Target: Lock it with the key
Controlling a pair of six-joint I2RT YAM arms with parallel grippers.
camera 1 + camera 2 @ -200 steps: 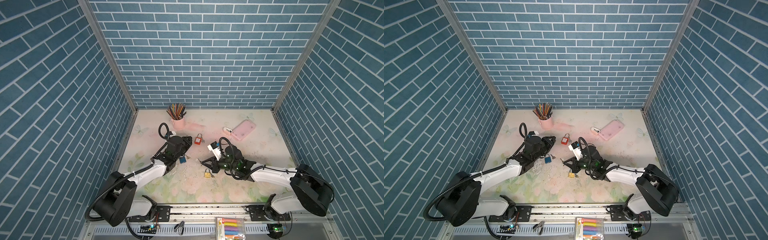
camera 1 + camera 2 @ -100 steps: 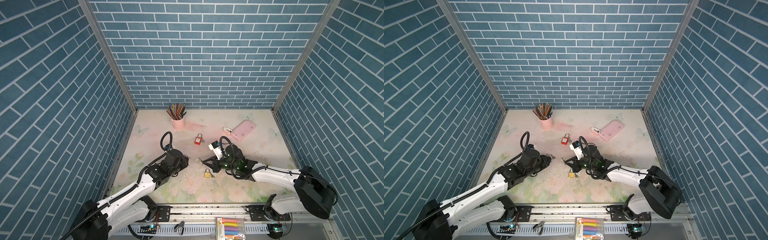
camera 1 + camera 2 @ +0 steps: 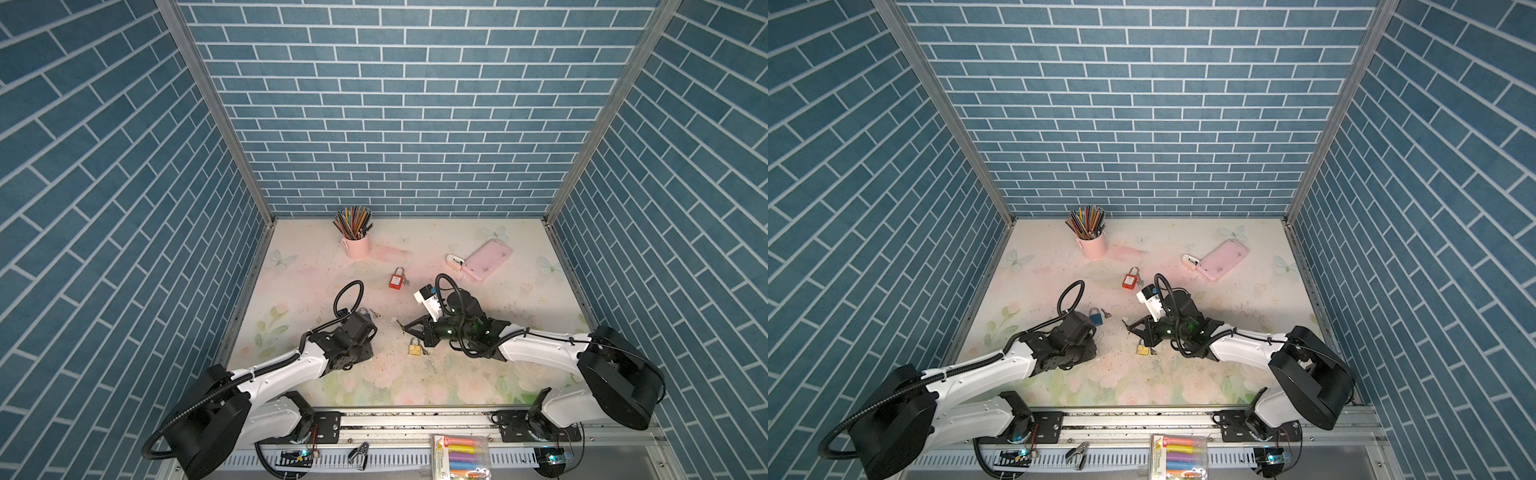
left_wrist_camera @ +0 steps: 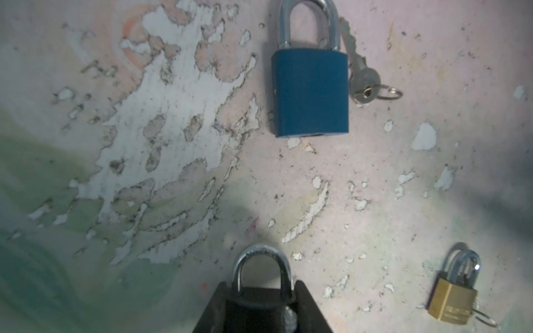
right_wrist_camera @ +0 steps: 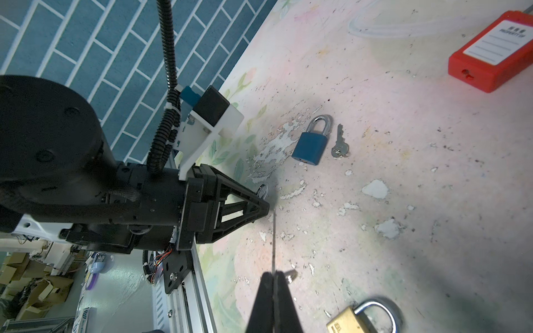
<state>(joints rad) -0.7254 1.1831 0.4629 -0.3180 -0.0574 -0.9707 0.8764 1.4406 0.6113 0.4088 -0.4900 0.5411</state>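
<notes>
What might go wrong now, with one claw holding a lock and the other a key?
The black padlock sits shackle-outward in the left gripper, so its keyhole probably faces into the claw, hard to reach. The right gripper shows only a bit of the small key; it may twist or slip on contact.

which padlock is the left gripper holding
The black padlock, clamped in the left gripper; the blue padlock, brass padlock and red padlock lie loose on the table.

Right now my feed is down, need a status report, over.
Left gripper shut on black padlock. Right gripper shut on key. Key not yet in padlock. Brass padlock lies near right gripper.
</notes>
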